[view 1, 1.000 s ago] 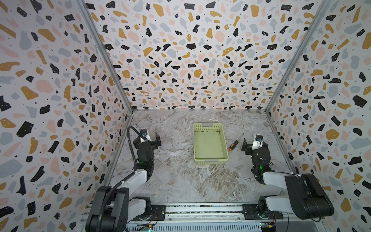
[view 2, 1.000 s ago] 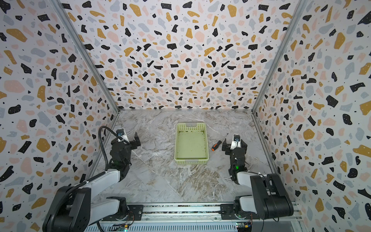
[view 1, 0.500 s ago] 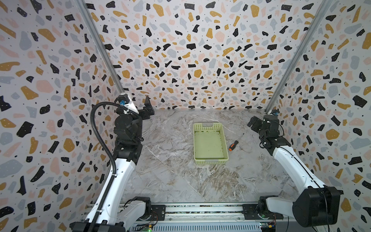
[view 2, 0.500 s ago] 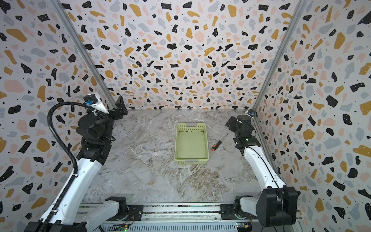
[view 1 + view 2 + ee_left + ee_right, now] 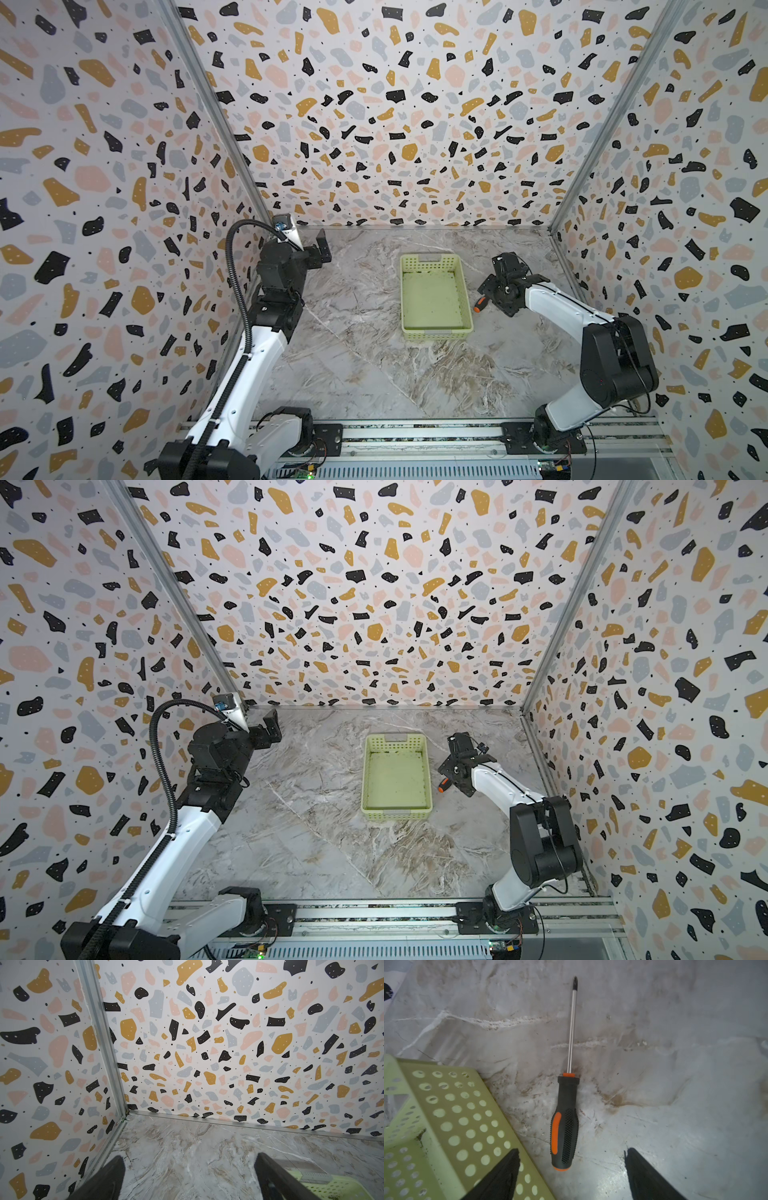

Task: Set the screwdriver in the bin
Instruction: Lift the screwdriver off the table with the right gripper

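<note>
The screwdriver (image 5: 564, 1126), black-and-orange handled with a thin metal shaft, lies flat on the marble floor just right of the bin (image 5: 432, 299). In both top views only its handle end (image 5: 479, 305) (image 5: 443, 784) shows from under my right gripper (image 5: 494, 297) (image 5: 457, 775). That gripper (image 5: 572, 1149) is low over it and open. Its fingers stand on either side of the handle's butt end without touching it. One finger (image 5: 506, 1169) overlaps the bin's perforated wall (image 5: 456, 1115). The pale yellow-green bin (image 5: 395, 779) holds nothing. My left gripper (image 5: 322, 249) (image 5: 189, 1156) is open and holds nothing.
The left arm is raised near the back left corner (image 5: 124, 1114) of the enclosure, far from the bin, whose edge (image 5: 332, 1188) shows in its wrist view. Terrazzo-patterned walls close in the marble floor (image 5: 365, 374) on three sides. A metal rail (image 5: 415, 436) runs along the front.
Both arms rose from their folded rest at the front. The left arm lifted toward the back left corner. The right gripper swung up, then came down over the screwdriver.
</note>
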Motion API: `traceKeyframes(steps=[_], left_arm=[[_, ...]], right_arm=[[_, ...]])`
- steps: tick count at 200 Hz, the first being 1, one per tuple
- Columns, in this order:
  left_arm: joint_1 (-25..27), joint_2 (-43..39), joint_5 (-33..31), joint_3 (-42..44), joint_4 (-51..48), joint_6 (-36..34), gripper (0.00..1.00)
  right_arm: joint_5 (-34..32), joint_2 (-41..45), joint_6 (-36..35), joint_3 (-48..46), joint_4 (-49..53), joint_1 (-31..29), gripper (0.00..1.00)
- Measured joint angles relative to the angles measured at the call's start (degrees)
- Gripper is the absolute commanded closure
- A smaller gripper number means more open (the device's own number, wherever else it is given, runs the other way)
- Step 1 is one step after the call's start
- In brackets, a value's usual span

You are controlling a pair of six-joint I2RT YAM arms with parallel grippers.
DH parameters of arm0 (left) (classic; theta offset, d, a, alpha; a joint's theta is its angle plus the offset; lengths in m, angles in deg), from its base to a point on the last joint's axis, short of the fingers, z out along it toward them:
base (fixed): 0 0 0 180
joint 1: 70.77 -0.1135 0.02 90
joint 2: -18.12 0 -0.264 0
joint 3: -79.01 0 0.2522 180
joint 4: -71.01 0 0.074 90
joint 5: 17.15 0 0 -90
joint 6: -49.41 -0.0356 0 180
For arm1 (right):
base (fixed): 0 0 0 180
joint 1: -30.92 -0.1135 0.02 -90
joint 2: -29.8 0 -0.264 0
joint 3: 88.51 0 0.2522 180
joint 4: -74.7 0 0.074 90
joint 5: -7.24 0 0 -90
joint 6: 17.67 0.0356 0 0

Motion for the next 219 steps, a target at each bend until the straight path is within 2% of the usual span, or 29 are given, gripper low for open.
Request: traceKeyframes(steps=[51,88,175,219], left_arm=[[1.40,0.42,0.70,0.00,-0.02,0.76,0.01],[1.64,0.59,0.70,0.00,-0.04,0.76,0.00],[1.68,1.38,0.70,0.00,-0.09,0.76,0.00],[1.68,1.38,0.63,0.00,-0.09,0.76,0.00]], right_arm=[[2.05,-10.64,2.62,3.48,-0.35,-1.11,0.31],[2.19,-11.41,2.82,5.01,-0.09,-1.49,0.35],[2.01,-13.62,2.12,6.86,-0.17,0.00,0.66],[1.53,-13.62,1.11,6.91,-0.11,0.22,0.73]])
